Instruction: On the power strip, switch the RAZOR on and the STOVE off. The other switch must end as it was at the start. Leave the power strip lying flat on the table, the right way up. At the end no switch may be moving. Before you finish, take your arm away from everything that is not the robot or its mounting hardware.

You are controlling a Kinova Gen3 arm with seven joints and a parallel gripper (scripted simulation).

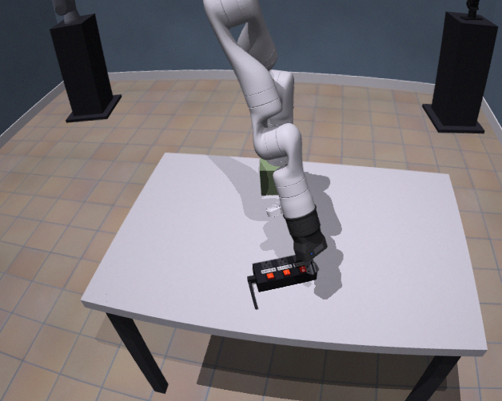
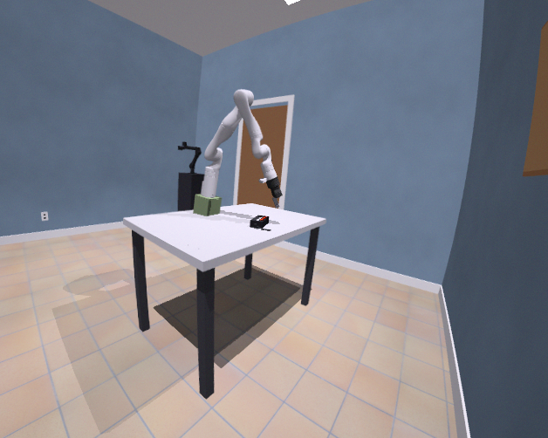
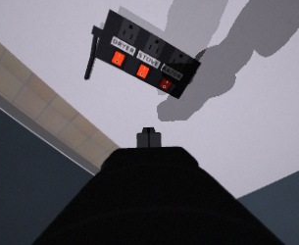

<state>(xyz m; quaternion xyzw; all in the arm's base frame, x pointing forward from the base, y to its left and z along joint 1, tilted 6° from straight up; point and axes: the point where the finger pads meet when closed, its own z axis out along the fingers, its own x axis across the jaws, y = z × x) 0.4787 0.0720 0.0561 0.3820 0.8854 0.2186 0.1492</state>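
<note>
The black power strip [image 1: 277, 283] [image 2: 258, 222] [image 3: 147, 55] lies flat on the table, switches up. In the wrist view the DRYER switch [image 3: 118, 58] and the STOVE switch [image 3: 142, 71] are bright orange-red, as if lit. The RAZOR switch [image 3: 165, 84] is dark red, unlit, partly in shadow. My gripper [image 1: 312, 271] [image 2: 277, 206] [image 3: 148, 134] is shut with nothing between its fingertips. It hangs above the table near the RAZOR end of the strip, apart from it in the exterior view.
A short black cord [image 1: 253, 295] [image 3: 90, 56] sticks out of the strip's DRYER end. The arm's green base block [image 1: 267, 182] [image 2: 207, 205] stands at the back of the white table [image 1: 170, 240] [image 2: 176, 229]. The arm's shadow falls beside the strip.
</note>
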